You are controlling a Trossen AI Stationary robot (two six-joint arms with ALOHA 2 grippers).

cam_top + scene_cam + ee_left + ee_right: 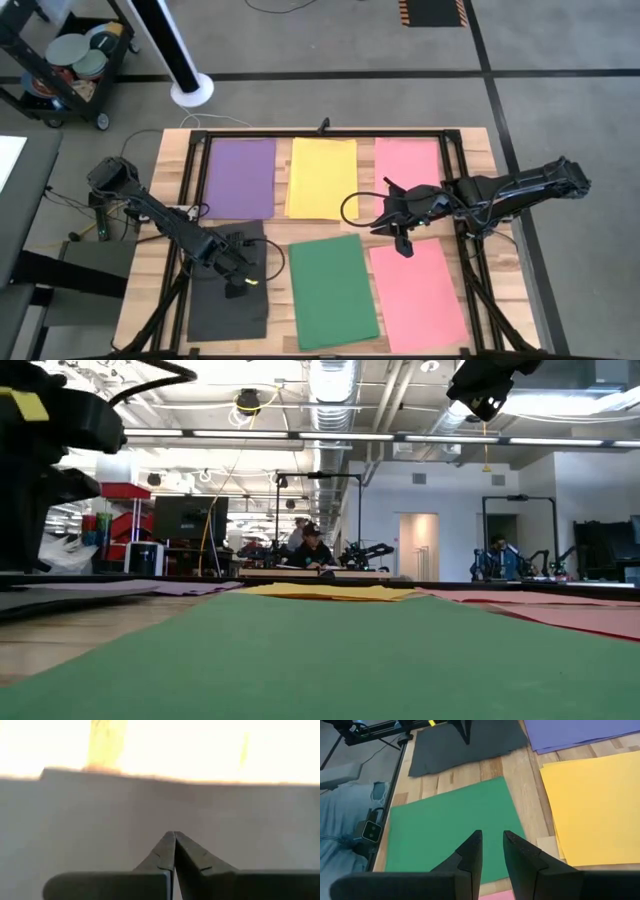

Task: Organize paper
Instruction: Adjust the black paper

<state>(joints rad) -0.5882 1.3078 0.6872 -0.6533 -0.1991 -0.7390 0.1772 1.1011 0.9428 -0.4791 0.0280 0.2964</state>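
Sheets lay in six places on the wooden table (155, 300) in the high view, two rows of three. Upper row: purple sheets (240, 177) at upper left, yellow sheets (321, 177) in the middle, pink sheet (407, 165) at upper right. Lower row: black sheet (228, 300) at lower left, green sheet (332, 290) lower centre, second pink sheet (417, 291) lower right. All flat, the six places not overlapping, narrow strips of wood between them.

Left gripper (234, 283) sat over the black sheet, lower left of the high frame. In the left wrist view its fingertips (173, 840) were pressed together with no gap, nothing seen between them, tips down at the dark paper (100, 820); contact could not be confirmed.

Right gripper (404, 243) was centre-right of the high frame, over the strip between the upper pink sheet and the lower pink one, beside the green sheet's upper right corner. In the right wrist view its fingers (472, 852) stood narrowly apart, holding nothing, with the green sheet (445, 827) past them, the yellow sheets (595, 805) at right and the black sheet (465, 745) at top.

Low view: green sheet (320, 660) filled the foreground, a person (310, 548) sat far back in the room.
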